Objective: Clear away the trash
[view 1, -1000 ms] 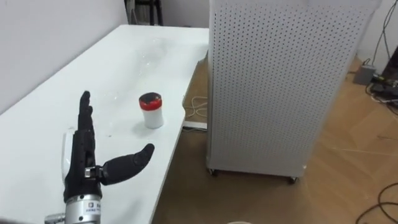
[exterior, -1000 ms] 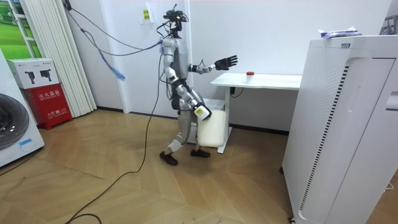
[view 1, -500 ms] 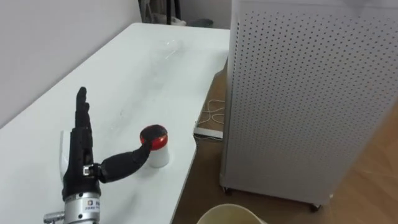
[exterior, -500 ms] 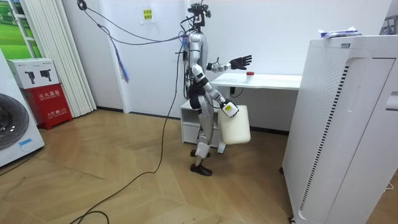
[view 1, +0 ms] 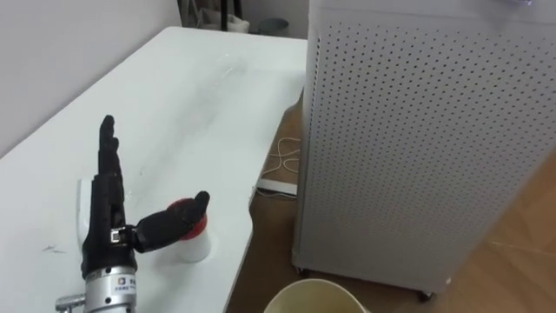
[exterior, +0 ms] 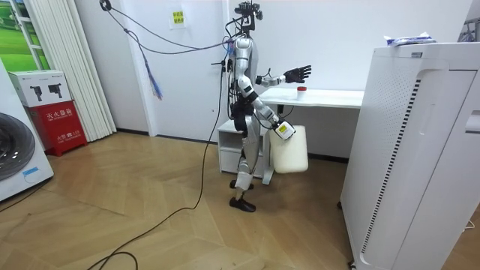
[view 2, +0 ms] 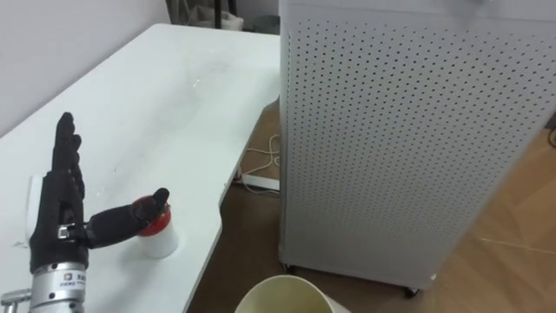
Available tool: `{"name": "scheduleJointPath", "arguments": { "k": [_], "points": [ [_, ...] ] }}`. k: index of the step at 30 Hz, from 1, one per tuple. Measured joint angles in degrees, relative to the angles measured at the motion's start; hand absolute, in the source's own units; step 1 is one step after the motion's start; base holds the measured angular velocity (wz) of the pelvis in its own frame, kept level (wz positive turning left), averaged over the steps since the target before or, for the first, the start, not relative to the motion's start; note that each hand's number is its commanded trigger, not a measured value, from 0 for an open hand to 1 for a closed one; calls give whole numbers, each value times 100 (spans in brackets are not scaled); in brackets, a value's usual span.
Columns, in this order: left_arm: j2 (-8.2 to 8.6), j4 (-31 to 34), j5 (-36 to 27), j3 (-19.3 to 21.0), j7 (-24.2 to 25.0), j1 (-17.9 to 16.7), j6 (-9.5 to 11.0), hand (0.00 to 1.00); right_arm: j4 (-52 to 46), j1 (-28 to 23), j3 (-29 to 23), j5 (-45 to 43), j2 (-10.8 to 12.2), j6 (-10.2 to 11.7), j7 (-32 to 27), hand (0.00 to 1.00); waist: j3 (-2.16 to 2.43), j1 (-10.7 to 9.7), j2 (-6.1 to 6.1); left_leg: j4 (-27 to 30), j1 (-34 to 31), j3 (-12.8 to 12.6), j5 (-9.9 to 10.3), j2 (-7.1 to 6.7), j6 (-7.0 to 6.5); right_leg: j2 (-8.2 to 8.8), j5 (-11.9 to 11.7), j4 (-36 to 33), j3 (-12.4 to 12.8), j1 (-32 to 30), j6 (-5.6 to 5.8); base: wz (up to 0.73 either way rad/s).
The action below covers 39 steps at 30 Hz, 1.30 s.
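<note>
Hovering left hand [view 1: 106, 217], fingers [view 1: 106, 152] straight, empty, by jar [view 1: 194, 249] | room view: hanging bin [exterior: 289, 150]

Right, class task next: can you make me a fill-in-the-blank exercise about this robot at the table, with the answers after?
1. The small jar on the white table has a ____ lid.
2. The left robot hand next to the jar has its fingers ____, not curled.
3. In the room view, the cream bin hangs from the robot's ____ arm.
Missing words: red; straight; right.
</note>
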<state>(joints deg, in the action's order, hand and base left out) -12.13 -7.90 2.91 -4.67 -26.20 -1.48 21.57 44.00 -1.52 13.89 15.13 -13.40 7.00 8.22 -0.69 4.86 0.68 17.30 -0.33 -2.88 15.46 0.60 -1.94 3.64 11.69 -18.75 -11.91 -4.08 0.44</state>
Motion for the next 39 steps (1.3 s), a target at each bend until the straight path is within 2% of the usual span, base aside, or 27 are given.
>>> {"name": "scheduleJointPath", "arguments": {
  "k": [5, 10, 18, 25, 39],
  "points": [
    [-36, 160, 14, 7, 1, -191, 0, 0, -48, -22, 0, -228, 1, 2, 159, 100, 11, 16, 15, -55, 10, 13, -5, -12, -1, -10, -56, 149, -4, 51, 42, 1],
    [-109, 183, 15, 8, 14, -215, 0, 0, -83, -86, -2, -420, -10, 10, 304, 100, 18, 12, 20, -70, 20, 101, -5, -4, -1, -36, -112, 356, -98, 185, 49, 8],
    [-124, 253, 13, 2, 14, -223, 0, 0, -83, -115, -2, -423, -25, 10, 323, 100, 27, 11, 13, -176, 109, 177, -7, 6, 1, -69, -137, 530, -180, 343, 52, 4],
    [-129, 382, 14, -28, 51, -394, -1, 0, -80, -194, 0, -423, -22, 10, 346, 100, 31, -2, 6, -199, 193, 250, -8, 3, 3, -80, -148, 647, -242, 492, 61, 4],
    [-127, 507, 62, -358, 217, -562, -2, 0, -76, -216, 45, -423, -13, 11, 318, 100, 34, -4, 12, -260, 214, 315, -12, -4, 10, -89, -150, 718, -244, 521, 64, 0]
  ]
}}
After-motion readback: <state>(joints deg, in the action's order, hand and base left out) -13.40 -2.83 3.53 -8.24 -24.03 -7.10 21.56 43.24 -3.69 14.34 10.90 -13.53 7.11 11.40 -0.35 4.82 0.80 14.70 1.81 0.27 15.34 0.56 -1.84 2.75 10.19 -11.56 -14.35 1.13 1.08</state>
